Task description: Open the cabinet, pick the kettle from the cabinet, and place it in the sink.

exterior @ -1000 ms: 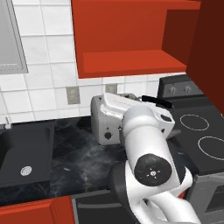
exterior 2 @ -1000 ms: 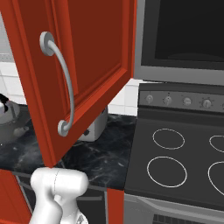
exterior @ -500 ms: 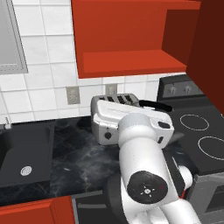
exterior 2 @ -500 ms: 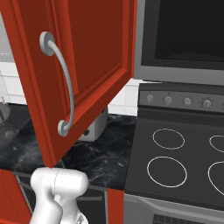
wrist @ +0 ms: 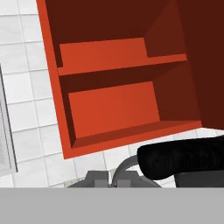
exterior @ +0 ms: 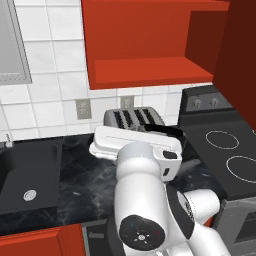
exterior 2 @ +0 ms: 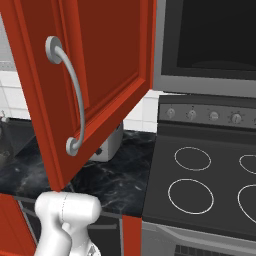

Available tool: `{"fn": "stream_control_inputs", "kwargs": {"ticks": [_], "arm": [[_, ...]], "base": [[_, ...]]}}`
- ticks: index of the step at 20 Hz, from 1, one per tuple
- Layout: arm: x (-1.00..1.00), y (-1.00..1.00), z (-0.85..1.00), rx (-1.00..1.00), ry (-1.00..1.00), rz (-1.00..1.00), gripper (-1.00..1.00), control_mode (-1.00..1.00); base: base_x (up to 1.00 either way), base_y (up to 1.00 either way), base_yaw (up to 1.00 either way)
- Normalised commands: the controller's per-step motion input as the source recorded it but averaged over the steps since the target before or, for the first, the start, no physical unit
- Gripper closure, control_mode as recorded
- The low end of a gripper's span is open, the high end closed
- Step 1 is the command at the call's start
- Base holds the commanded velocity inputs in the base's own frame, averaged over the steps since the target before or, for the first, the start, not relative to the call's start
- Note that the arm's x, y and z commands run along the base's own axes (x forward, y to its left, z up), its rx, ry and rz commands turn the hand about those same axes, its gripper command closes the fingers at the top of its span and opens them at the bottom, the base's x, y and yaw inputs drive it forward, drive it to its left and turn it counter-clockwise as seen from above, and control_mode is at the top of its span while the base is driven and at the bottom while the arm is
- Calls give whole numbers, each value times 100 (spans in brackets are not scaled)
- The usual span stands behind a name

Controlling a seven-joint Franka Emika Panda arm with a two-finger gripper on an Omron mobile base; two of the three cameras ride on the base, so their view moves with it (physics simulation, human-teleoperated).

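Left base view has the red wooden wall cabinet [exterior: 150, 45] standing open, its one lower shelf bare red, with one silver four-slot toaster [exterior: 134, 118] below it on the black marble tabletop [exterior: 87, 185]. One black rectangular sink [exterior: 30, 172] with a round silver drain sits at the left of that tabletop, well apart from the toaster. A black arched handle [exterior: 165, 131] shows just beside the toaster, above the white arm; that is the small dark grey kettle's handle. In the hand view the same black-topped handle [wrist: 183, 159] lies across the lower right, close to the camera, with the kettle's grey curved metal [wrist: 124, 168] below it and the cabinet's two red compartments behind. The claw is closed tight; its tips are hidden, so I cannot tell for certain what it clamps. Right base view gives the raised-panel cabinet door [exterior 2: 95, 80] swung out, one long silver bar handle [exterior 2: 72, 95] on it, beside a black stove [exterior 2: 200, 185] with four ring burners.
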Motion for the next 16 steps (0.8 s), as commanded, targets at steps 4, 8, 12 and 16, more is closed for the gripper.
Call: {"fn": "stream_control_inputs", "kwargs": {"ticks": [4,8,12,16], "arm": [[0,0,0,0,0,1,100,-100],[0,0,0,0,0,0,100,-100],[0,0,0,0,0,0,100,-100],[-1,1,0,0,0,0,100,-100]], "base": [[0,0,0],[0,0,0],[0,0,0],[0,0,0]]}}
